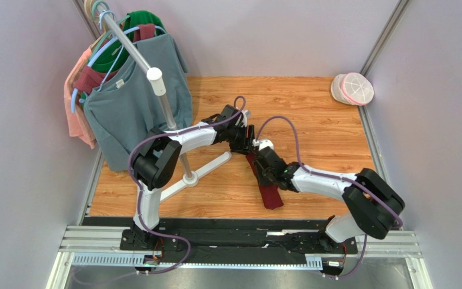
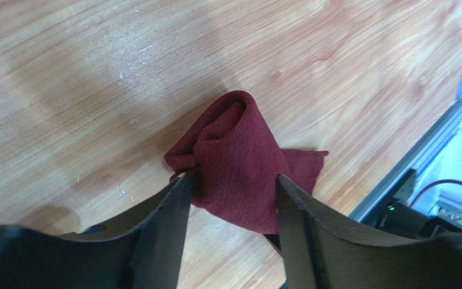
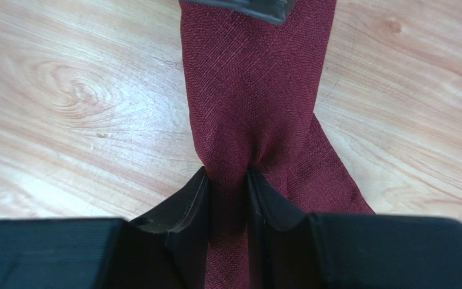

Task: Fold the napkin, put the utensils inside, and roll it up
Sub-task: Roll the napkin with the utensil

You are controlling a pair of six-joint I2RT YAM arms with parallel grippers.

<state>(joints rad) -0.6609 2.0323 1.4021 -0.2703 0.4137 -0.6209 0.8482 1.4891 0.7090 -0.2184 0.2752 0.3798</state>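
On desk [image 1: 312, 120], middle toward near edge: napkin [image 1: 271, 195], bunched into a narrow strip. Probably light, limp, easily unrolled. Pinched across its width by right gripper [image 3: 227, 176]; left gripper [image 2: 233, 179] open astride far end. Best held across whole roll.

Left hand [image 2: 233, 179] parted, right hand [image 3: 227, 173] pinched tight, arms reaching inward

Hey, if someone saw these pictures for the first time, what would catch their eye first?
A dark red napkin bunched into a long strip mid-table, with the right gripper pinching it and the left gripper open astride its far end. At the far left, a rack of hanging shirts; a round white-and-pink container in the far right corner.
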